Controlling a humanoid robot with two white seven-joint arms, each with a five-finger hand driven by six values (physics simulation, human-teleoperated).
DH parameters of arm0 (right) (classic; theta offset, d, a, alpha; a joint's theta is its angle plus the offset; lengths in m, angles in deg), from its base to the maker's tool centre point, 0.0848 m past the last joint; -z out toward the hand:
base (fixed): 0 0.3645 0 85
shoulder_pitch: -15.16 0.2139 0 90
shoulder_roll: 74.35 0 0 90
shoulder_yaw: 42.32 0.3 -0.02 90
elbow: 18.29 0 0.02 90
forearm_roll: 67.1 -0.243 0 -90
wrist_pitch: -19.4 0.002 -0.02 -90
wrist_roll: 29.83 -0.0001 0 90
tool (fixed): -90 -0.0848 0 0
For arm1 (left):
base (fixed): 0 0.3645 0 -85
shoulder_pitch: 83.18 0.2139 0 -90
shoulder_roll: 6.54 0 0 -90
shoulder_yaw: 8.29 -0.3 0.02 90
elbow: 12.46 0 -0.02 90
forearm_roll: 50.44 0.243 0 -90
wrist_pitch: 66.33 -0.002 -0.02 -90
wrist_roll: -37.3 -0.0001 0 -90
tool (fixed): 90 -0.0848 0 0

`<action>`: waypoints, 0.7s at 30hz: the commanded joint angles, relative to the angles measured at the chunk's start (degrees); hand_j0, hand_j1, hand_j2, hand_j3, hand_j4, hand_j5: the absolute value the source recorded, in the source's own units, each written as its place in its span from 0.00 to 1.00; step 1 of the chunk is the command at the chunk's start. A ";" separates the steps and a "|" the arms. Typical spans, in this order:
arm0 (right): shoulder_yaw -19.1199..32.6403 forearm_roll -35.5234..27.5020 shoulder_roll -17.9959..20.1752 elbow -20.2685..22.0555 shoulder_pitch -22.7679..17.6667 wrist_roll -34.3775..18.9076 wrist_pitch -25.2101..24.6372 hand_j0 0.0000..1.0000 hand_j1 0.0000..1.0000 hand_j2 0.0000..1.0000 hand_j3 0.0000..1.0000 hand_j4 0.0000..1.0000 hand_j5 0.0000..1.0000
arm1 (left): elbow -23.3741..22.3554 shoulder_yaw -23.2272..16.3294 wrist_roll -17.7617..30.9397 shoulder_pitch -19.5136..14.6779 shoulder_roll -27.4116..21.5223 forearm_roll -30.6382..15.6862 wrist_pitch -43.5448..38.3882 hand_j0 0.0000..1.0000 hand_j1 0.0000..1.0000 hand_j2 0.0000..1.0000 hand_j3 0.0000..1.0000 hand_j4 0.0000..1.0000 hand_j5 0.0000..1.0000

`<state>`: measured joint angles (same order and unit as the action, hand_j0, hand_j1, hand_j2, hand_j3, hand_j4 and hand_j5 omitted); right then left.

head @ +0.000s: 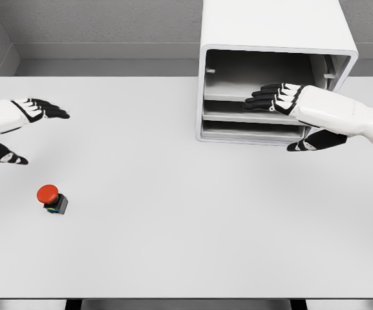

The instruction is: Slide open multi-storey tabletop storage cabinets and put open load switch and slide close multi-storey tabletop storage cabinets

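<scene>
White cabinet (277,39) stands far right, where the right hand (283,98), fingers straight and empty, reaches for its upper drawer (238,95): the opening step. Next, hook and pull. Red-capped switch (52,198) waits near left; left hand (34,110) hovers open.

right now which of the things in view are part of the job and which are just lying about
Part of the job:
- storage cabinet, front open
- red-button switch on the table
- right hand, in front of the cabinet's opening
- left hand, open above the table

Just there:
- white table; nothing else lies about
</scene>
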<state>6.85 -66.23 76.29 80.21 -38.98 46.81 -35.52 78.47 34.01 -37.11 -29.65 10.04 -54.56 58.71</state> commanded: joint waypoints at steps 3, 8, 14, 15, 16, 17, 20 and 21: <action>-0.31 -0.44 -0.61 -0.15 0.00 0.00 -0.08 1.00 1.00 1.00 1.00 1.00 1.00 | 4.34 -1.07 4.27 0.17 -5.86 -10.38 -0.04 1.00 1.00 1.00 1.00 1.00 1.00; -0.31 -0.52 -4.48 -0.77 0.26 -0.26 -0.08 1.00 1.00 1.00 1.00 1.00 1.00 | 3.99 -1.60 4.36 0.79 -5.42 -8.28 -0.04 1.00 1.00 1.00 1.00 1.00 1.00; -1.28 -0.26 -6.68 -3.23 2.28 -0.35 -0.08 1.00 1.00 1.00 1.00 1.00 1.00 | 2.76 -1.52 4.01 3.52 -4.72 -3.88 -0.04 1.00 1.00 1.00 1.00 1.00 1.00; -2.68 -0.17 -6.68 -3.32 3.25 -0.44 -0.08 1.00 1.00 1.00 1.00 1.00 1.00 | 2.76 -1.60 4.01 3.52 -4.72 -3.44 -0.04 1.00 1.00 1.00 1.00 1.00 1.00; -4.44 -0.17 -6.85 -4.02 4.57 -0.44 -0.08 1.00 1.00 1.00 1.00 1.00 1.00 | 2.23 -1.60 3.92 3.52 -4.46 -2.65 -0.04 1.00 1.00 1.00 1.00 1.00 1.00; -4.79 -0.17 -6.94 -5.51 4.57 -0.35 -0.08 1.00 1.00 1.00 1.00 1.00 1.00 | 1.18 -1.60 3.83 3.78 -3.84 -2.39 -0.04 1.00 1.00 1.00 1.00 1.00 1.00; -4.79 0.09 -7.03 -6.66 4.57 -0.61 -0.08 1.00 1.00 1.00 1.00 1.00 1.00 | 0.74 -1.43 3.66 5.18 -1.64 -1.33 -0.04 1.00 1.00 1.00 1.00 1.00 1.00; -4.88 0.09 -7.03 -7.62 4.57 -0.70 -0.08 1.00 1.00 1.00 1.00 1.00 1.00 | 0.30 -0.90 3.66 6.06 -1.29 -1.24 -0.04 1.00 1.00 1.00 1.00 1.00 1.00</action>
<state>2.44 -65.83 69.31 73.91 -34.41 46.27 -35.52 79.41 32.63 -33.32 -23.33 7.74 -56.15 58.78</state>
